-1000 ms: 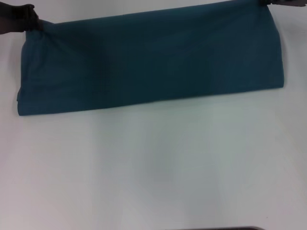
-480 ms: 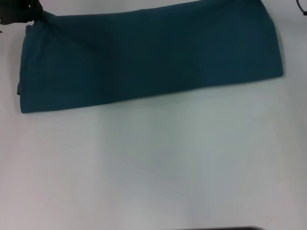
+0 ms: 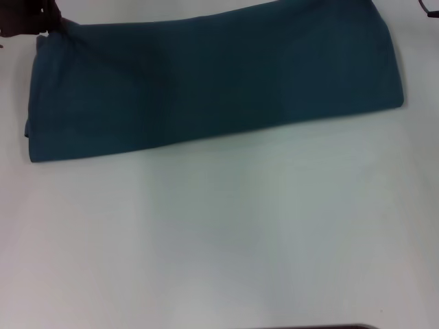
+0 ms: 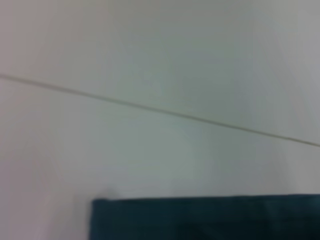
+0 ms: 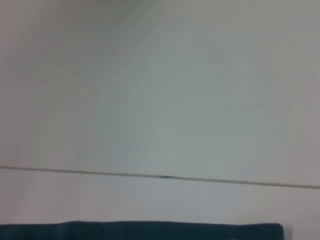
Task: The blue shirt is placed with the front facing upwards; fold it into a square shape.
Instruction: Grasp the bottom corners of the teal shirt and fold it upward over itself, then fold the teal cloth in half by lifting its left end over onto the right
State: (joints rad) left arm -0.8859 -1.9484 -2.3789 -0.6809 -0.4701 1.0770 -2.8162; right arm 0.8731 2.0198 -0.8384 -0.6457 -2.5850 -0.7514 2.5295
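Blue shirt lay folded into a long horizontal band across the upper part of the head view, on a pale white table. The band ran from near the left edge of the frame almost to the right edge, its top edge sloping upward toward the upper right and its lower edge following the same slant. No lettering, collar or label showed on the exposed surface, which appeared as plain dark teal cloth. At the left end, thin layered edges of fabric were visible one over another; at the right end the cloth turned in a smooth rounded fold. The left gripper appeared as a dark shape in the upper left corner of the frame, touching the upper left corner of the band, where the cloth was drawn into slight creases running toward it; whether its jaws were closed on the fabric could not be told. The right gripper showed only as a small dark sliver at the upper right corner of the frame, apart from the cloth, and its jaw state could not be told. In the left wrist view, a squared corner of the cloth sat at the lower edge of the frame; the right wrist view showed a thin strip of it along the bottom edge.
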